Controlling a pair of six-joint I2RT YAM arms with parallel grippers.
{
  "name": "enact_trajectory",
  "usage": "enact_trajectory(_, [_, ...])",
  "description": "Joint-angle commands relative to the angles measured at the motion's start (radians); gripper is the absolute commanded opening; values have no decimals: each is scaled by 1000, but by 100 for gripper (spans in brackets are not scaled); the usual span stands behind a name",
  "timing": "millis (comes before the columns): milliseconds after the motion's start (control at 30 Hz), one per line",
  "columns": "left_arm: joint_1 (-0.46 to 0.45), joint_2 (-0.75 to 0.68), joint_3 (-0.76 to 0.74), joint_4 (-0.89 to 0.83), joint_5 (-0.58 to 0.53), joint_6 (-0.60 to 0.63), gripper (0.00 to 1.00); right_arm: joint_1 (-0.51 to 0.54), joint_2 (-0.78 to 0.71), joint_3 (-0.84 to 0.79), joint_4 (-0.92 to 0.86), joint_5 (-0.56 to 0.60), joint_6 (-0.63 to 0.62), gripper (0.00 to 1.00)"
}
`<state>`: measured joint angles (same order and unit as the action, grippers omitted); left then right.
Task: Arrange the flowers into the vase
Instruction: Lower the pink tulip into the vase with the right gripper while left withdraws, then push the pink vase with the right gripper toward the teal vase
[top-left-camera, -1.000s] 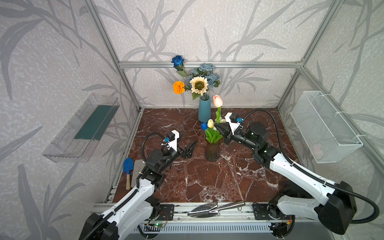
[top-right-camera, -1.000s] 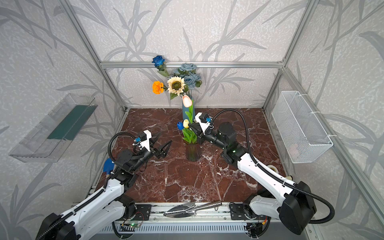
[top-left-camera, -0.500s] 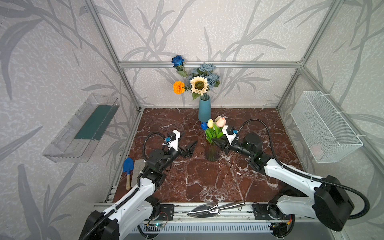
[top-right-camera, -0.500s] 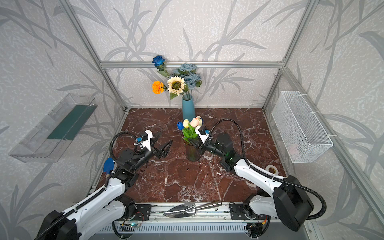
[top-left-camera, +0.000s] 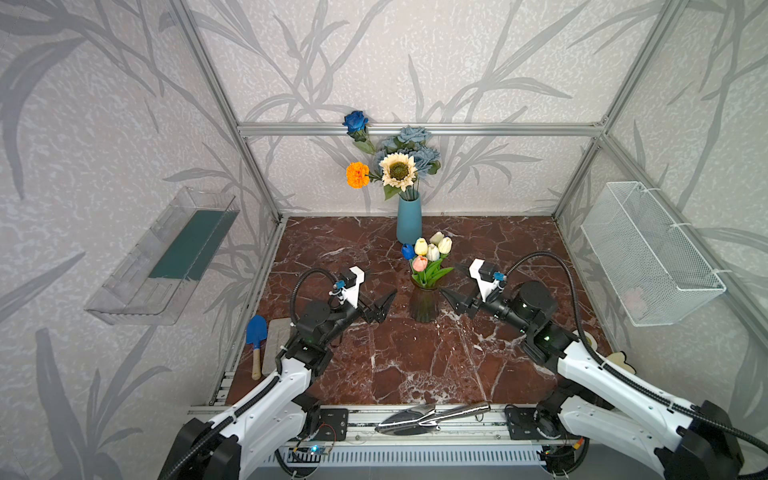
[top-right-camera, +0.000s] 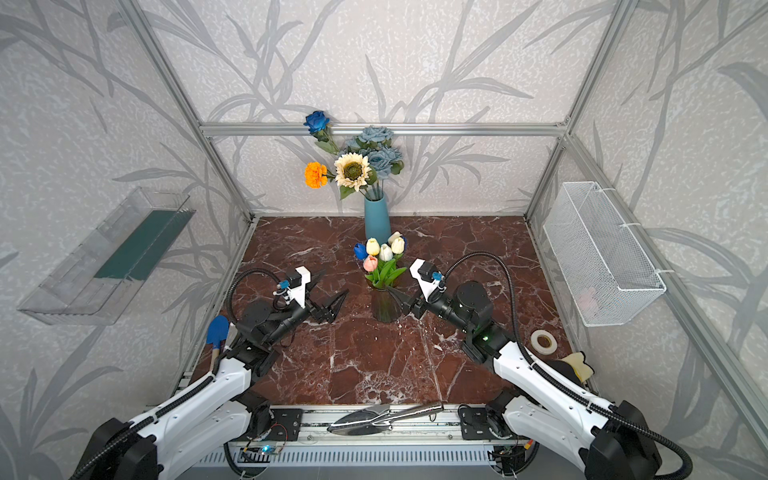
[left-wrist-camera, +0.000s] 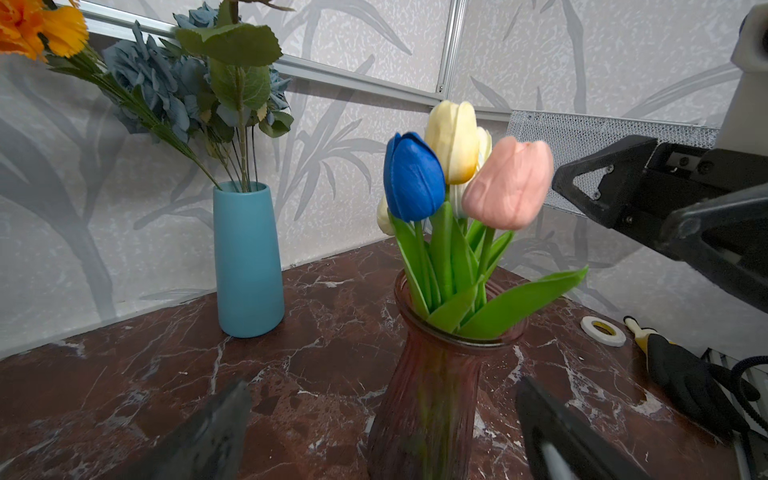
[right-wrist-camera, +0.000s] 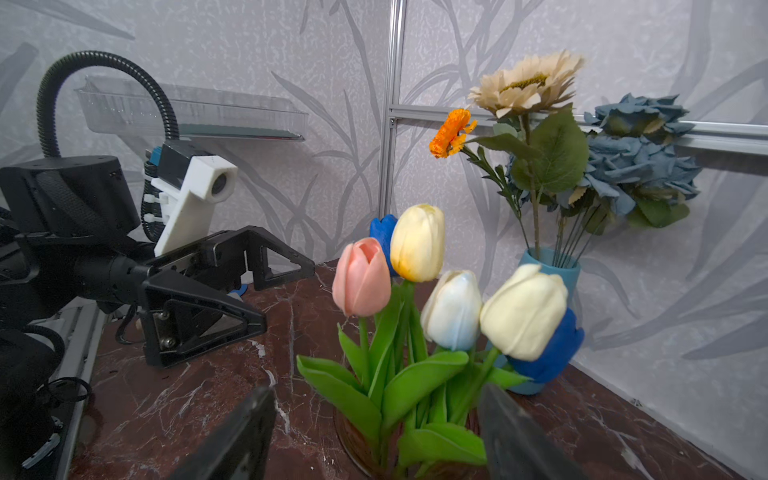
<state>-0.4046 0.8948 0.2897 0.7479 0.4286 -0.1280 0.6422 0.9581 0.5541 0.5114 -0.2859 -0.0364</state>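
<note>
Item: tulips (top-left-camera: 428, 251), a bunch of yellow, white, blue and pink heads, standing in a dark glass vase (top-left-camera: 424, 305) at the middle of the marble table (top-left-camera: 395, 361). Position: straight ahead of the right pincer (top-left-camera: 454, 283), which sits just beside the vase neck at leaf height. In its wrist view the green leaves fill the gap between its two fingers. Whether a fingertip touches the glass cannot be told. Axis: stems upright, cut ends down inside the vase, heads up. The pink tulip (top-left-camera: 419, 262) leans towards the front. Right pincer: jaws apart, holding nothing. Left pincer (top-left-camera: 382, 291): jaws wide, empty, facing the same vase from the opposite side and standing farther off, so the right arm is the nearer. Beyond both pincers, past the tulips: a blue vase (top-left-camera: 409, 220) by the back wall holding a cream sunflower (top-left-camera: 398, 170), an orange marigold (top-left-camera: 357, 174), a dark blue rose (top-left-camera: 355, 120) and a dusty-blue rose bunch (top-left-camera: 415, 145), all on long upright stems. Loose flowers on the table: none seen. Assessment: arranging looks finished or nearly so. The right pincer's likely next move is straight back along its own line, keeping clear of the outward-reaching leaf so the bunch is not dragged.
</note>
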Motion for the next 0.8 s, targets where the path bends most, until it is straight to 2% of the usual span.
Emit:
enact_trajectory(0, [0,-21,-21,0,1,35,100,-3,42,-95,64,34,-13,82])
enact_trajectory(100, [0,-18,-25,-1,1,45,100,-3,131,-137,192,-9,-16,85])
enact_trajectory(133, [0,-16,-23,-1,5,49,100,-2,169,-138,219,-24,-18,100])
enact_trajectory(267, [0,-10,-22,-2,8,59,100,-3,294,-149,406,-22,-6,99])
enact_trajectory(467, [0,10,-22,15,15,56,100,-3,467,-117,580,-4,-19,99])
enact_trajectory(767, [0,36,-14,35,26,52,99,-3,657,-10,721,-35,10,99])
